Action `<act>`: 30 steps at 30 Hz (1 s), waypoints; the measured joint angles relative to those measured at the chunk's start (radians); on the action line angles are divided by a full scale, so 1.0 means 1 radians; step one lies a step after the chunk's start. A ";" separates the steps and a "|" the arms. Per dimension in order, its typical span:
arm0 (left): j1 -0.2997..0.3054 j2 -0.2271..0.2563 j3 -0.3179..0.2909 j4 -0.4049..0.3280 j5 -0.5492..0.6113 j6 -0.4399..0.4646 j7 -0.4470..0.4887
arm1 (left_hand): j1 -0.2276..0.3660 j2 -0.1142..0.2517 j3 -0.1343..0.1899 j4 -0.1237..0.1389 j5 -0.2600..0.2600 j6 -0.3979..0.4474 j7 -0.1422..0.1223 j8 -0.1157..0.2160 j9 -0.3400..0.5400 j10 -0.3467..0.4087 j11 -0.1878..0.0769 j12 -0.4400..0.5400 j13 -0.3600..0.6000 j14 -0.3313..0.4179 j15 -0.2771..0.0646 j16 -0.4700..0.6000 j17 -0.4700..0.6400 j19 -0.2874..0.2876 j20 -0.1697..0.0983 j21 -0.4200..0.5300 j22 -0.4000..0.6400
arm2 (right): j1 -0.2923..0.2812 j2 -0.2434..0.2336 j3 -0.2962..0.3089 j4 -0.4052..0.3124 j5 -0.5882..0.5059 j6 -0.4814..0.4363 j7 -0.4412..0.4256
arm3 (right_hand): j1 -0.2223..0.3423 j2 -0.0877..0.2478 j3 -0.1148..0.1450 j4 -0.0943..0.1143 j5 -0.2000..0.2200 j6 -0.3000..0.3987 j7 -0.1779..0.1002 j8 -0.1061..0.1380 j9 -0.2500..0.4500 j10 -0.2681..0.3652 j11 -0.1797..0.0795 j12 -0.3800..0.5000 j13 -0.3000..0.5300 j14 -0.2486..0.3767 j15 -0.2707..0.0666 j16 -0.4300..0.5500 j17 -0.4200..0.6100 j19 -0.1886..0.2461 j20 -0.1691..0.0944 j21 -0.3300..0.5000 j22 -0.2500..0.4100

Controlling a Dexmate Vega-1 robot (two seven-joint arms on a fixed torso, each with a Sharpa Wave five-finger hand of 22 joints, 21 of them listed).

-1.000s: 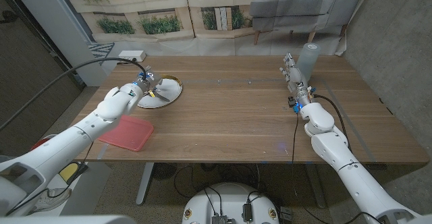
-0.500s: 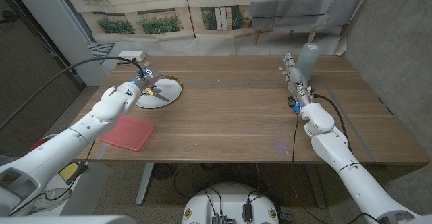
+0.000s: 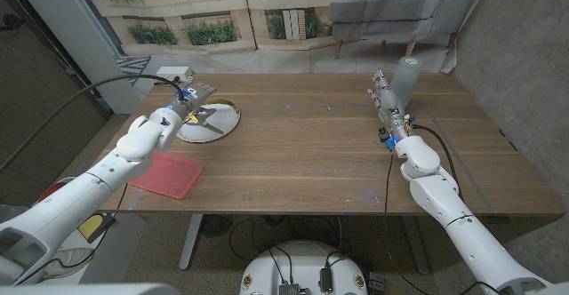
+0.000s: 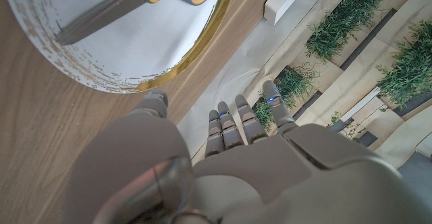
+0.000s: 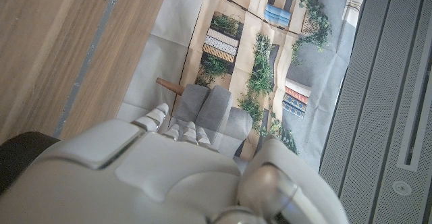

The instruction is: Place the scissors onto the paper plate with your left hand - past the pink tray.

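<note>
Lying on the paper plate (image 3: 213,119) beyond the pink tray (image 3: 169,174), the scissors (image 3: 207,124) are sitting free; the left hand (image 3: 184,108), fingers apart and empty, is hovering beside them.

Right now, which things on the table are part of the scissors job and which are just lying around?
Part of the job:
scissors, lying on the plate
plate
pink tray
left hand, holding nothing

Lying about:
white box at the far left edge
grey cylinder by the right hand
</note>
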 measured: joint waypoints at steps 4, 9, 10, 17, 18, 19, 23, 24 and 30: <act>0.011 -0.004 -0.019 -0.003 -0.027 -0.011 0.022 | -0.059 -0.034 -0.022 0.022 0.000 -0.030 -0.030 0.000 -0.006 -0.056 0.003 -0.004 -0.032 -0.038 0.000 0.000 -0.035 -0.004 0.004 -0.042 0.000 | 0.001 0.000 -0.001 0.000 0.000 -0.002 0.000 | 0.000 0.000 0.000 0.000 0.000 0.000 0.000 0.000 0.000 0.000 0.000 0.000 0.000 0.000 0.000 0.000 0.000 0.000 0.000 0.000 0.000; 0.023 -0.013 -0.044 -0.003 -0.063 -0.027 0.055 | -0.120 -0.040 -0.044 0.043 0.007 -0.068 -0.028 -0.001 -0.007 -0.110 0.012 -0.004 -0.065 -0.069 0.011 0.001 -0.063 0.007 -0.013 -0.070 0.000 | 0.002 0.001 -0.002 0.001 -0.002 -0.003 -0.001 | 0.000 0.000 0.000 0.000 0.000 0.000 0.000 0.000 0.000 0.000 0.000 0.000 0.000 0.000 0.000 0.000 0.000 0.000 0.000 0.000 0.000; 0.024 -0.014 -0.046 -0.002 -0.071 -0.033 0.065 | -0.129 -0.047 -0.051 0.043 0.007 -0.067 -0.028 -0.001 -0.008 -0.110 0.012 -0.003 -0.072 -0.061 0.005 0.008 -0.068 0.006 -0.021 -0.071 0.000 | 0.003 0.001 -0.003 0.001 -0.003 -0.003 -0.001 | 0.000 0.000 0.000 0.000 0.000 0.000 0.000 0.000 0.000 0.000 0.000 0.000 0.000 0.000 0.000 0.000 0.000 0.000 0.000 0.000 0.000; 0.042 -0.036 -0.086 0.016 -0.141 -0.075 0.143 | -0.203 -0.091 -0.093 0.045 0.021 -0.091 -0.054 0.001 -0.011 -0.133 0.029 0.000 -0.122 -0.100 0.020 -0.001 -0.092 0.004 -0.062 -0.112 0.000 | 0.003 0.001 -0.003 0.001 -0.005 -0.005 -0.003 | 0.000 0.000 0.000 0.000 0.000 0.000 0.000 0.000 0.000 0.000 0.000 0.000 0.000 0.000 0.000 0.000 0.000 0.000 0.000 0.000 0.000; 0.043 -0.037 -0.087 0.017 -0.145 -0.078 0.146 | -0.215 -0.091 -0.096 0.048 0.024 -0.110 -0.058 -0.003 -0.011 -0.155 0.030 -0.003 -0.130 -0.127 0.027 -0.004 -0.094 0.004 -0.062 -0.126 0.000 | 0.003 0.001 -0.003 0.001 -0.005 -0.006 -0.003 | 0.000 0.000 0.000 0.000 0.000 0.000 0.000 0.000 0.000 0.000 0.000 0.000 0.000 0.000 0.000 0.000 0.000 0.000 0.000 0.000 0.000; 0.047 -0.042 -0.096 0.019 -0.162 -0.089 0.160 | -0.224 -0.089 -0.100 0.052 0.024 -0.127 -0.060 -0.006 -0.013 -0.177 0.032 -0.004 -0.137 -0.154 0.034 -0.008 -0.095 0.004 -0.062 -0.139 0.000 | 0.003 0.001 -0.003 0.001 -0.005 -0.006 -0.004 | 0.000 0.000 0.000 0.000 0.000 0.000 0.000 0.000 0.000 0.000 0.000 0.000 0.000 0.000 0.000 0.000 0.000 0.000 0.000 0.000 0.000; 0.054 -0.050 -0.111 0.022 -0.209 -0.115 0.187 | -0.273 -0.077 -0.113 0.065 0.032 -0.211 -0.064 -0.010 -0.016 -0.265 0.023 -0.004 -0.154 -0.244 0.057 -0.008 -0.095 0.004 -0.061 -0.201 0.000 | 0.002 0.001 -0.003 0.000 -0.005 -0.006 -0.005 | 0.000 0.000 0.000 0.000 0.000 0.000 0.000 0.000 0.000 0.000 0.000 0.000 0.000 0.000 0.000 0.000 0.000 0.000 0.000 0.000 0.000; 0.058 -0.056 -0.122 0.023 -0.220 -0.122 0.193 | -0.281 -0.071 -0.116 0.069 0.032 -0.229 -0.065 -0.014 -0.016 -0.280 0.024 -0.004 -0.156 -0.258 0.060 -0.008 -0.095 0.004 -0.061 -0.212 0.000 | 0.001 0.001 -0.003 -0.001 -0.005 -0.007 -0.005 | 0.000 0.000 0.000 0.000 0.000 0.000 0.000 0.000 0.000 0.000 0.000 0.000 0.000 0.000 0.000 0.000 0.000 0.000 0.000 0.000 0.000; 0.077 -0.080 -0.167 0.026 -0.301 -0.165 0.210 | -0.344 -0.045 -0.133 0.085 0.032 -0.287 -0.055 -0.014 -0.016 -0.338 0.034 -0.004 -0.161 -0.293 0.078 -0.005 -0.092 0.005 -0.041 -0.262 0.005 | -0.001 0.000 -0.003 -0.004 -0.006 -0.008 -0.006 | 0.000 0.000 0.000 0.000 0.000 0.000 0.000 0.000 0.000 0.000 0.000 0.000 0.000 0.000 0.000 0.000 0.000 0.000 0.000 0.000 0.000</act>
